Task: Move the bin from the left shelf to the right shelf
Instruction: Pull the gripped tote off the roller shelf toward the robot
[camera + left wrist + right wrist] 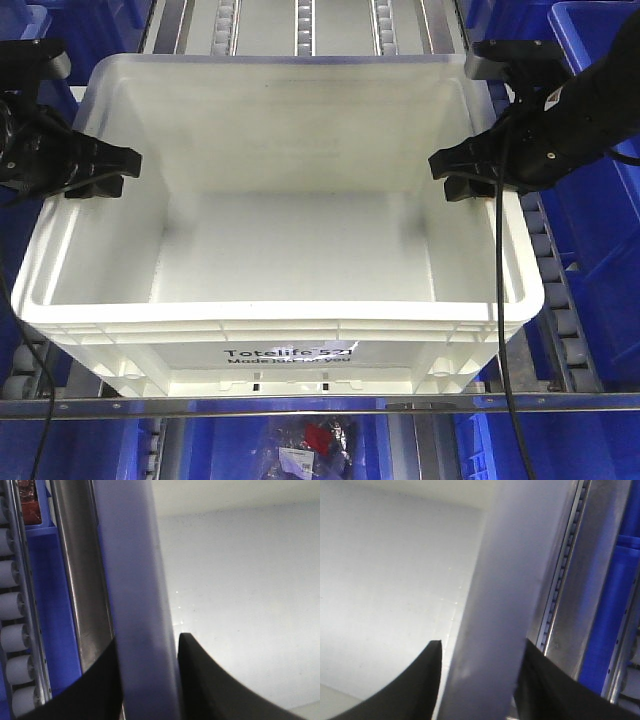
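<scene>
The white bin (280,312), printed "Totelife 521", sits empty on the roller shelf and fills the middle of the front view. My left gripper (115,172) is shut on its left rim, one finger inside and one outside. The left wrist view shows that rim (142,605) pinched between the black fingers (210,690) of the left gripper (147,680). My right gripper (452,173) is shut on the right rim in the same way. In the right wrist view the rim (505,605) runs between the fingers (405,690) of the right gripper (480,680).
Blue bins (600,200) stand close on the right, and more at the far left. Roller tracks (560,320) run under and beside the bin. A metal rail (300,405) edges the shelf front. A black cable (500,300) hangs over the bin's front right corner.
</scene>
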